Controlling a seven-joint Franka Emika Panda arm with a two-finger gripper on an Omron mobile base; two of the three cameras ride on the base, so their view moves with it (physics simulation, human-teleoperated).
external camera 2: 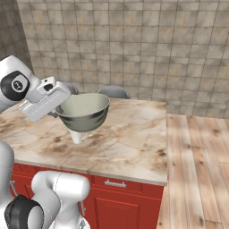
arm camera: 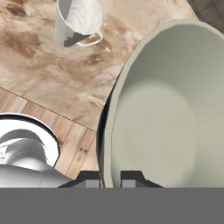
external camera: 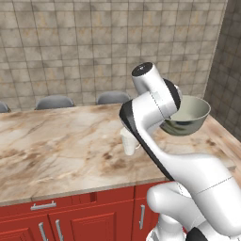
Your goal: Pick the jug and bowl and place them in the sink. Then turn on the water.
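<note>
Marble bench [external camera: 56,141] carries the jug [external camera: 128,141]; the bowl [external camera 2: 85,111] hangs above it, its rim pinched between clenched fingers [arm camera: 130,178]. Risk: edge grip lets bowl swing or slip during transfer to sink.

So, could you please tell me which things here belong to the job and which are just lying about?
Job:
- round grey-green metallic bowl, clamped at its rim by the pincer, lifted off the counter
- small white tapered jug, upright on the counter

Lying about:
- marble countertop
- grey chair backs behind it
- red cabinets
</note>
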